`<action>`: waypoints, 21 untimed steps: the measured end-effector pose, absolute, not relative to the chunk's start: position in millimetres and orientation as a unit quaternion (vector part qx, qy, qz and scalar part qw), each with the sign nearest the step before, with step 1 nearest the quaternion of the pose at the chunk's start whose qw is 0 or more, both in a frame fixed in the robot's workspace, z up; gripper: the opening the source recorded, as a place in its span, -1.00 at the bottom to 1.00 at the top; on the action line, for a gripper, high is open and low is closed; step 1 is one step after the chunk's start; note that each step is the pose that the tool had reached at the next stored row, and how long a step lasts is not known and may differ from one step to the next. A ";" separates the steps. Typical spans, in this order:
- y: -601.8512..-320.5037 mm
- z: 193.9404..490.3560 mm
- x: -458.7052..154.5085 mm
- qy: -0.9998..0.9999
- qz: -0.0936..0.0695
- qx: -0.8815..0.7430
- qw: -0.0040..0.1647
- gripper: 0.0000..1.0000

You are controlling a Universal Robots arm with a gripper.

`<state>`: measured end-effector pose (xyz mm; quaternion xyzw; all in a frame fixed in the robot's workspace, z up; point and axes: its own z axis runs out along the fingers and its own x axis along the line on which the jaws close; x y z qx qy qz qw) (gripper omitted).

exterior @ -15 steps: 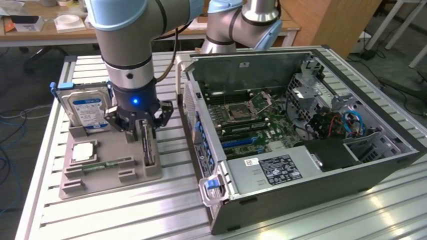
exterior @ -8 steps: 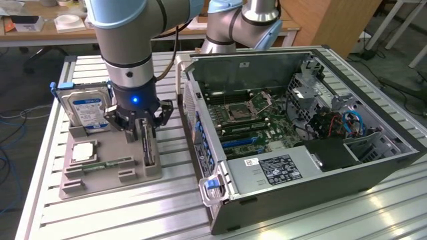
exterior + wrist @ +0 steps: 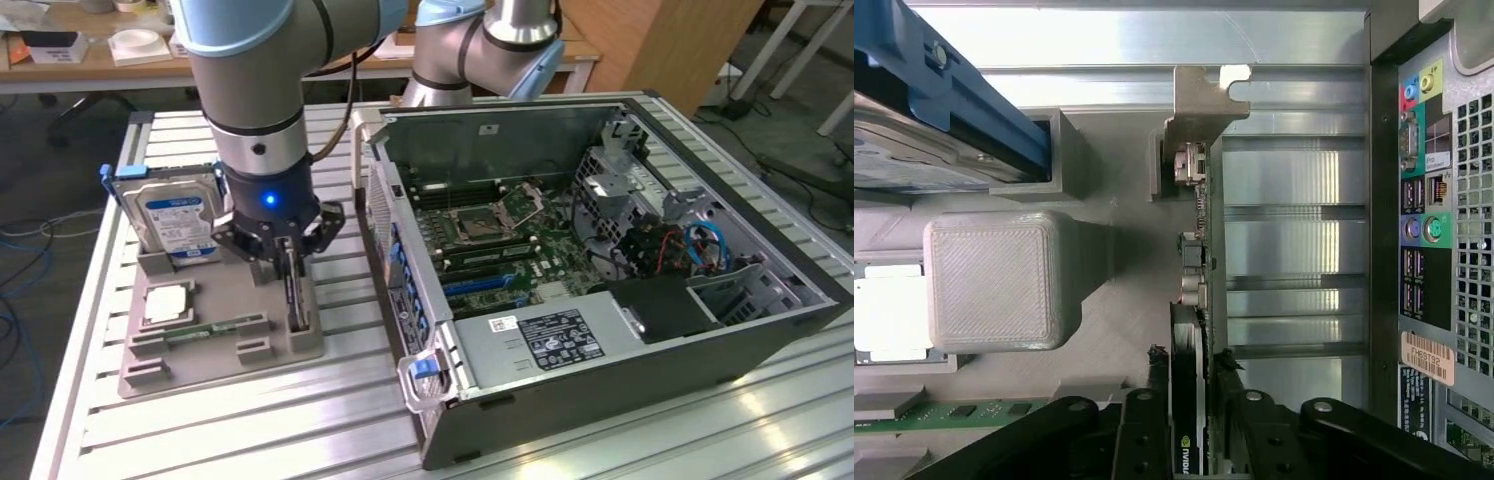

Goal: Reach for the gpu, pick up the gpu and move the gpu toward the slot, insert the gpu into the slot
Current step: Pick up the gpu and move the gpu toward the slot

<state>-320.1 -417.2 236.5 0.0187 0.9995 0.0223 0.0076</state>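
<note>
Gpu look: the gpu (image 3: 1188, 425) appears edge-on as a thin dark card with a small pale logo on its black edge; a dull metal end bracket (image 3: 1201, 102) closes its far end.
Gpu place: standing on its long edge in a groove of the grey holder (image 3: 267, 352), on the side nearest the computer case (image 3: 601, 352).
Gripper: the gripper (image 3: 294, 266) is lowered straight over the card's top edge.
Fingers: the black fingers (image 3: 1139, 432) sit one on each side of the card, right against it; I cannot tell whether they are clamped on it.
Holder contents: a hard drive (image 3: 174, 215) with a blue label stands upright at the back; a square processor chip (image 3: 167, 302) and a narrow green memory stick (image 3: 214, 328) lie flat nearer the front.
Case contents: side open, motherboard exposed, with the blue slot (image 3: 478, 286) unfilled among black strips.
Bench: the ribbed metal bench (image 3: 240, 425) carries holder and case side by side.
</note>
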 end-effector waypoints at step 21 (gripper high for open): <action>-417.3 245.7 -320.0 1.000 0.022 0.019 0.007 -0.48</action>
